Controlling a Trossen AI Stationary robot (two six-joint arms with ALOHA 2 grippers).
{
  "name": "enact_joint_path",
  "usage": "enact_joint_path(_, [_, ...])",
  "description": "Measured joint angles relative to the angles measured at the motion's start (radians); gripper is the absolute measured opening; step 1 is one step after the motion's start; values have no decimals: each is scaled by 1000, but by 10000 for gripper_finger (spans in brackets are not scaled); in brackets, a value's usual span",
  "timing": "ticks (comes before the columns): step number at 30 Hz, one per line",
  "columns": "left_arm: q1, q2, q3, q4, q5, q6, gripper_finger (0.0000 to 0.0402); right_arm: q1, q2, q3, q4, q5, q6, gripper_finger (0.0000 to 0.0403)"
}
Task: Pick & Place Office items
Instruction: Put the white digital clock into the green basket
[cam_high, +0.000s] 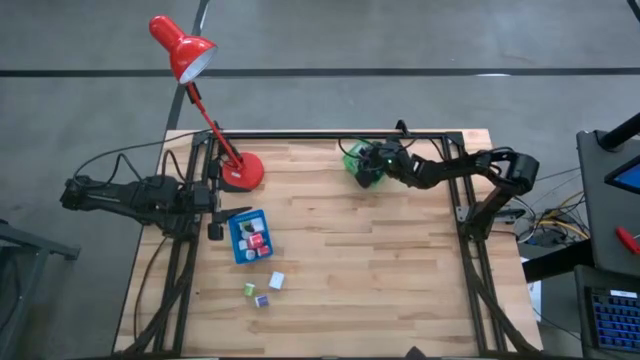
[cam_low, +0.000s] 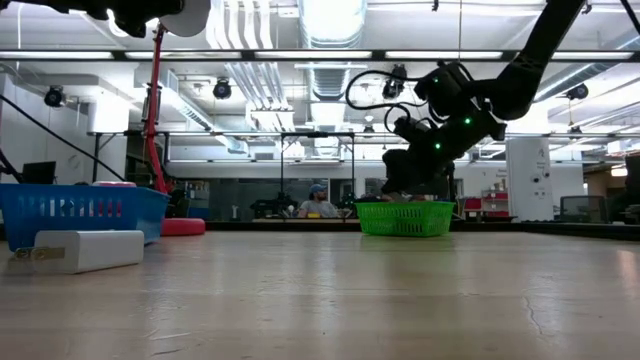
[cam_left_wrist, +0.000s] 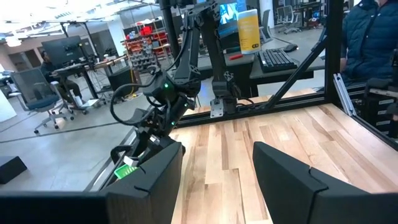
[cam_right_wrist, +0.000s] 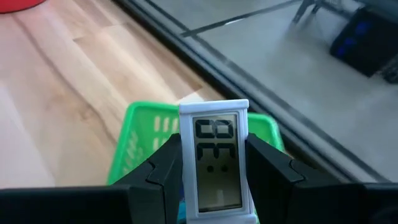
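My right gripper (cam_right_wrist: 214, 186) is shut on a white flat piece with a grey digit display (cam_right_wrist: 214, 155), held over the green basket (cam_right_wrist: 134, 143) at the table's far side (cam_high: 362, 165). The gripper hangs just above the basket in the low view (cam_low: 408, 185). My left gripper (cam_left_wrist: 217, 180) is open and empty at the table's left edge, beside the blue tray (cam_high: 248, 236), which holds several small pieces. A white cube (cam_high: 276, 281), a green cube (cam_high: 249, 289) and a purple cube (cam_high: 262, 300) rest on the table nearer the front. My right gripper pinches the display piece by its two long side edges (cam_right_wrist: 184, 168), one finger (cam_right_wrist: 158, 177) on each side. The display face is toward the wrist camera. The piece is lifted clear above the basket's opening.
The red desk lamp stands with its base (cam_high: 242, 172) at the far left, its head over the table's far edge. In the low view a white block (cam_low: 88, 250) lies in front of the blue tray (cam_low: 80, 210). Bare wood lies between tray and basket. A person sits beyond the table (cam_low: 317, 203).
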Motion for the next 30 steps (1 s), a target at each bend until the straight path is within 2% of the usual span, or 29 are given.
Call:
enact_joint_path(17, [0,0,0,1,3,0,200,-47,-5,4,-96,-110,57,132])
enact_joint_path(30, [0,0,0,1,2,0,200,-52,-2,184,-465,-115,57,132])
